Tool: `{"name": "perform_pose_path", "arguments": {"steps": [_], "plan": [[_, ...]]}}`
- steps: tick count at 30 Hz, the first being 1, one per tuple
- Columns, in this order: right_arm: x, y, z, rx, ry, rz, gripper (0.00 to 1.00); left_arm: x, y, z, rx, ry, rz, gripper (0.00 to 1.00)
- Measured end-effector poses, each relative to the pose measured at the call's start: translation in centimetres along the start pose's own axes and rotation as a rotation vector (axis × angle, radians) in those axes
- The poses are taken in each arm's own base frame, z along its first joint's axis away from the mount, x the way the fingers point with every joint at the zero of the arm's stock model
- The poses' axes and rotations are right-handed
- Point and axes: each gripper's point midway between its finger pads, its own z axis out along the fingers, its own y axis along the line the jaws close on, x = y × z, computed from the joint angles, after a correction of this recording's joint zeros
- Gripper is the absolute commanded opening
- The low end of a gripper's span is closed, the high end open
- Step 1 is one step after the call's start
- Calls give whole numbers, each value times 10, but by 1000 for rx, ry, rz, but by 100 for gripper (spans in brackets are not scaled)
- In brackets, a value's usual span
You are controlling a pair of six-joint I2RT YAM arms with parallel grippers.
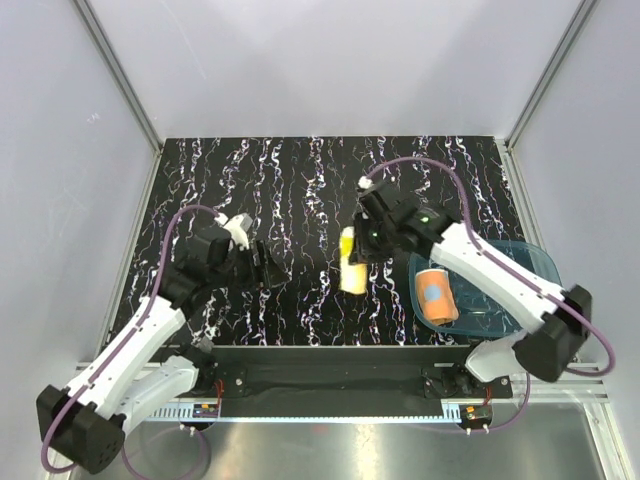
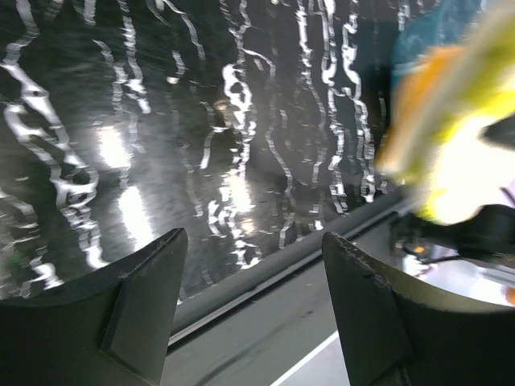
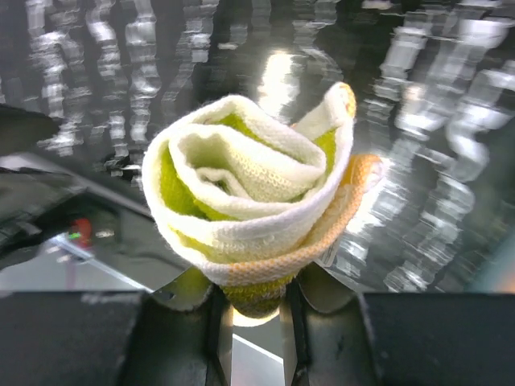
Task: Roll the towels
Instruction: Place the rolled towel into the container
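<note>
While going by the layout alone, looks like the put-away step for towel number two. Got the yellow-and-white cloth towel (image 3: 249,217), rolled into a chunky spiral, pinched at its lower edge by the right hand (image 3: 253,326), shut tight on the fabric. Seems lifted a bit off the black, white-veined marble-look worktop (image 1: 300,180), though hard to be sure from above. Hangs left of the translucent blue plastic tray (image 1: 530,258), near its left wall, not inside yet. Already in that tray: the orange cloth towel (image 1: 437,292) with a light-blue dot, rolled up, lying by the left wall.

As for the left hand (image 2: 253,305), partly open, holding nothing, moving some way above the worktop, well apart from both rolls.

Next move, probably: swing right over the rim, lower in beside the orange roll, then let go gently. Needs a steady grip meanwhile, since only pinched at one end and liable to unwind. Also worth avoiding a bump against the orange roll on the way down.
</note>
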Motion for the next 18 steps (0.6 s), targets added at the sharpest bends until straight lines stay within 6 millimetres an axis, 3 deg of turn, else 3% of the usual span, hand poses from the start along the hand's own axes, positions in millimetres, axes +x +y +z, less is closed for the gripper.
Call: {"name": "perform_pose_path", "arguments": {"steps": [4, 10, 13, 18], "plan": [[0, -43, -41, 165, -38, 5, 0, 4, 11, -9, -52, -5, 34, 73], [12, -141, -93, 492, -61, 120, 0, 10, 19, -14, -90, 15, 68, 73], [22, -164, -110, 576, -58, 143, 0, 12, 20, -14, -92, 21, 78, 73], [22, -199, -124, 715, -64, 227, 0, 12, 21, -14, -91, 25, 91, 73]]}}
